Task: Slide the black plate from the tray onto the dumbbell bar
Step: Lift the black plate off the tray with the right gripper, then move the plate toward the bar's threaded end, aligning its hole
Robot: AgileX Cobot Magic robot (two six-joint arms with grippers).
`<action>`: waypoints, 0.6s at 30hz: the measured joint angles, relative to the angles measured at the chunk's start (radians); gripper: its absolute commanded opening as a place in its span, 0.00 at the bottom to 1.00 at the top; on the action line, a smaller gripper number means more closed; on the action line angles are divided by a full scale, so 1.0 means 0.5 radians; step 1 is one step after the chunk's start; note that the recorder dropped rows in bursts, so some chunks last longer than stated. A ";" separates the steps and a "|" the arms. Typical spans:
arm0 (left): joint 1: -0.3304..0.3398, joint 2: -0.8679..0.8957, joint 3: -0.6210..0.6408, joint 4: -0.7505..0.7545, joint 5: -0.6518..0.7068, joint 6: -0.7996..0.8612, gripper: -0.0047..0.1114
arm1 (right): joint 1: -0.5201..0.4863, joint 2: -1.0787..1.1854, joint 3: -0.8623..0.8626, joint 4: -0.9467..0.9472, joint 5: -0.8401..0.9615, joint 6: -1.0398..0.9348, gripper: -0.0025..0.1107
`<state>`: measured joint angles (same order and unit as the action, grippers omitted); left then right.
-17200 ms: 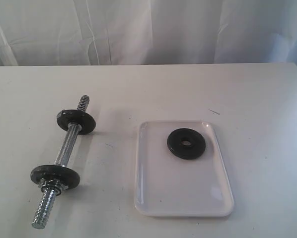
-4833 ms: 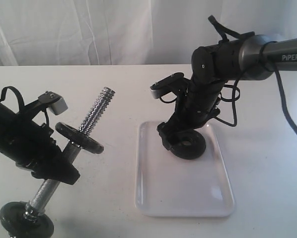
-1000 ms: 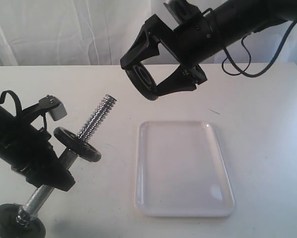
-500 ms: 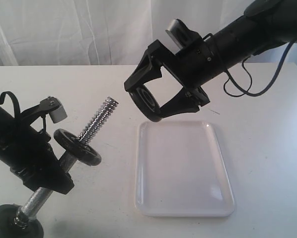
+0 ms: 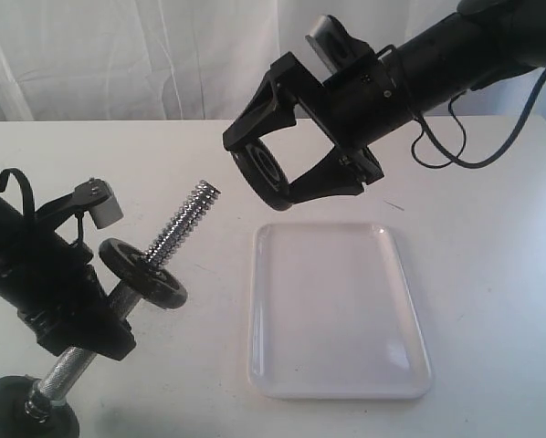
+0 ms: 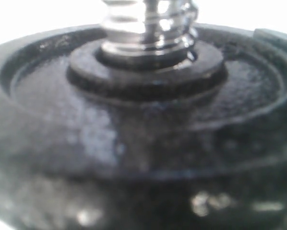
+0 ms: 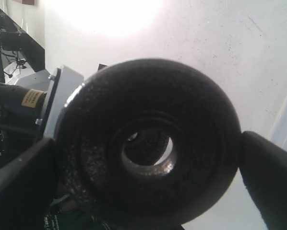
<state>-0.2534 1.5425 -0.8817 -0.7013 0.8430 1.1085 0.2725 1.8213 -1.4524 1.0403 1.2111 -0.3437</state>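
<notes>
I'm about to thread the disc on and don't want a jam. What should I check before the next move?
1. Grip: the right gripper clamps the matte-black round weight plate by its rim: ok.
2. Hold: the left gripper holds the chrome threaded dumbbell bar tilted, one end up: ok.
3. The free threaded end is bare above the fixed black disc: ok.
4. Plate hole lined up with that end: cannot tell.
5. Plate lifted clear of the glossy white rectangular tray: ok.

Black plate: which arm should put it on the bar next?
Right. The right gripper holds the black plate in the air, hole turned toward the bar's free threaded end. The left gripper is busy holding the bar tilted up.
</notes>
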 measured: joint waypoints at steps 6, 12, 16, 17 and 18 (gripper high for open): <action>0.000 0.000 0.000 -0.006 0.023 0.035 0.04 | 0.040 -0.030 0.000 0.009 0.000 0.000 0.02; 0.000 0.000 0.000 -0.013 0.037 0.067 0.04 | 0.132 -0.030 0.000 0.005 0.003 -0.004 0.02; 0.000 0.000 0.000 -0.013 0.044 0.071 0.04 | 0.140 -0.030 0.004 0.005 0.012 -0.016 0.02; 0.000 0.000 0.000 -0.013 0.044 0.073 0.04 | 0.140 -0.030 0.004 0.005 0.008 -0.016 0.02; 0.000 0.000 0.000 -0.013 0.044 0.073 0.04 | 0.140 -0.030 0.004 0.005 0.004 -0.020 0.02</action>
<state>-0.2534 1.5425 -0.8817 -0.7079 0.8652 1.1451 0.3427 1.8061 -1.4505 1.0429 1.2131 -0.3536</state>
